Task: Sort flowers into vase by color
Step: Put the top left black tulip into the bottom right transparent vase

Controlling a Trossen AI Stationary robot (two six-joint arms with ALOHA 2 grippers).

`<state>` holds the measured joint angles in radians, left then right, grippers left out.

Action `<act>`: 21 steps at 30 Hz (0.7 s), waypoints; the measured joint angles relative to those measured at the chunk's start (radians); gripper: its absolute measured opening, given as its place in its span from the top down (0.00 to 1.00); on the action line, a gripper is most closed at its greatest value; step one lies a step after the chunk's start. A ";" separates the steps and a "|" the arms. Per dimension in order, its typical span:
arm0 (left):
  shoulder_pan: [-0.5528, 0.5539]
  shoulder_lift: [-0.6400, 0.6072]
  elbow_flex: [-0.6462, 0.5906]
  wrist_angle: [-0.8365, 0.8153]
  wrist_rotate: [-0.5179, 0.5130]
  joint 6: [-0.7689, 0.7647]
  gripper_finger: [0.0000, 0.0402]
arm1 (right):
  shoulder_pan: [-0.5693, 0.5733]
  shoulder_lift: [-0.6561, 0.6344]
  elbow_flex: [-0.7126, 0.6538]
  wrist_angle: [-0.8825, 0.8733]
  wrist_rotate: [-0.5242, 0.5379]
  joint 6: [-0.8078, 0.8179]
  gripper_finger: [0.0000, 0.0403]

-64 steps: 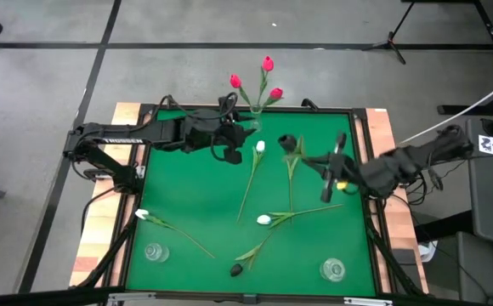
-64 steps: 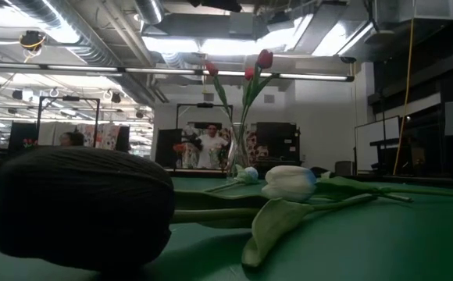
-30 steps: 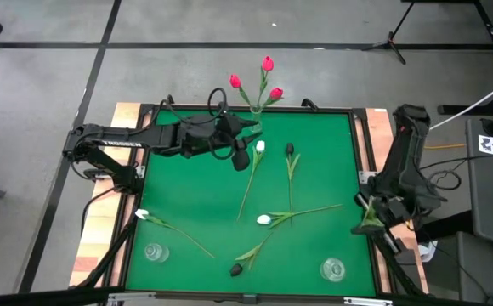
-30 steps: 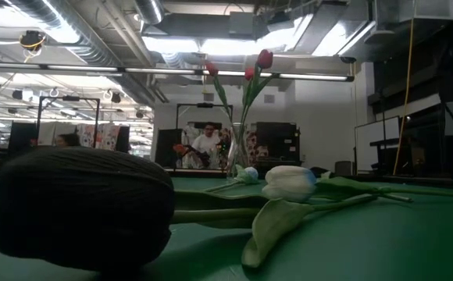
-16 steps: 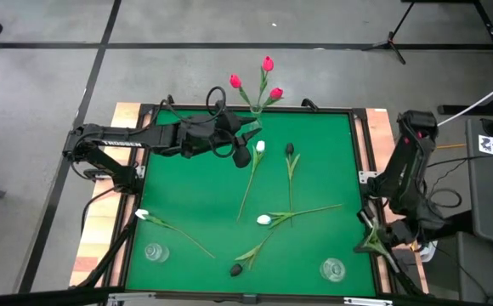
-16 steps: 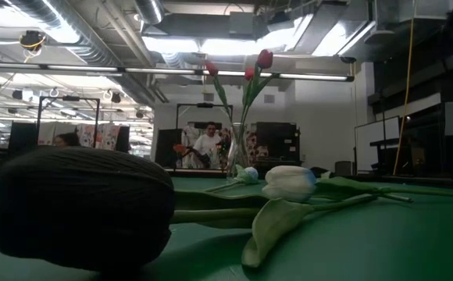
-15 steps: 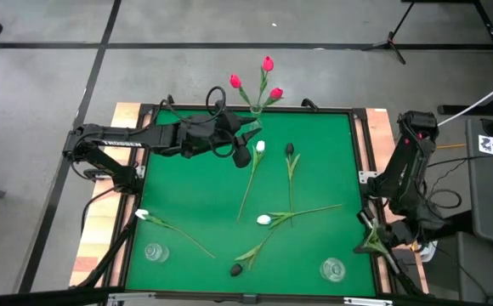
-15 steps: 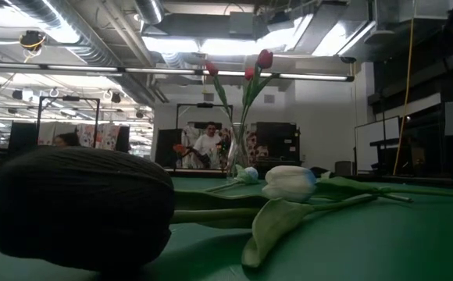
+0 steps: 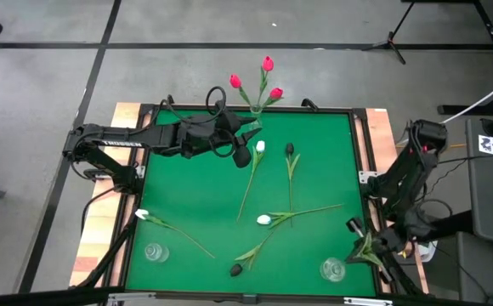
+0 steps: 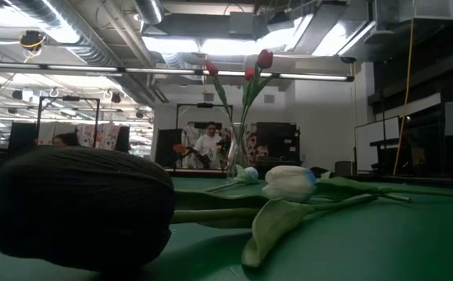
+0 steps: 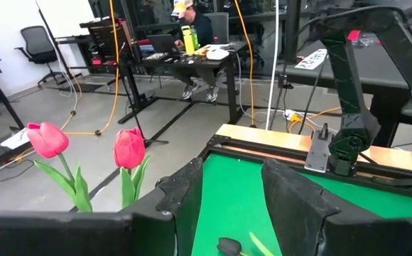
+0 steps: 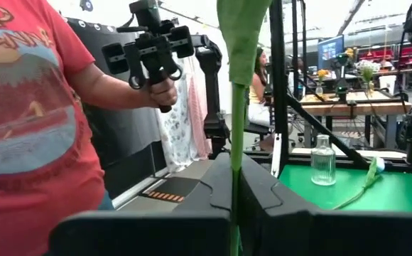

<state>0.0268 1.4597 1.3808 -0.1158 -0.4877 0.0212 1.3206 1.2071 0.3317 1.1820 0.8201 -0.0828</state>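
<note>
Green stem [image 12: 236, 142] pinched, right gripper [image 9: 367, 246] roughly level

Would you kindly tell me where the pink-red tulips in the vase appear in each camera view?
High view: pink-red tulips past the far edge of the green mat, centre.
Low view: centre background, above the white tulip.
Left wrist view: two heads, just off the mat's edge.
Right wrist view: not in it.
Shared landmark: the green mat.
</note>
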 joint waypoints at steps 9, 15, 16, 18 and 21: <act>0.001 0.000 0.000 -0.005 0.000 0.011 0.64 | 0.001 0.147 0.000 0.120 0.048 0.014 1.00; 0.006 0.000 0.000 -0.005 0.000 0.011 0.64 | 0.029 0.221 0.000 0.172 0.136 0.026 1.00; 0.007 0.000 0.000 -0.005 0.000 0.011 0.64 | 0.031 0.229 0.000 0.174 0.151 0.026 1.00; 0.008 0.000 0.000 -0.005 0.000 0.010 0.64 | 0.043 0.239 0.000 0.173 0.185 0.026 1.00; 0.009 0.000 0.000 -0.005 0.000 0.010 0.64 | 0.069 0.250 0.000 0.177 0.245 0.039 1.00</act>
<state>0.0356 1.4600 1.3804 -0.1207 -0.4880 0.0311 1.3900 1.4575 0.3321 1.3587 1.0650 -0.0437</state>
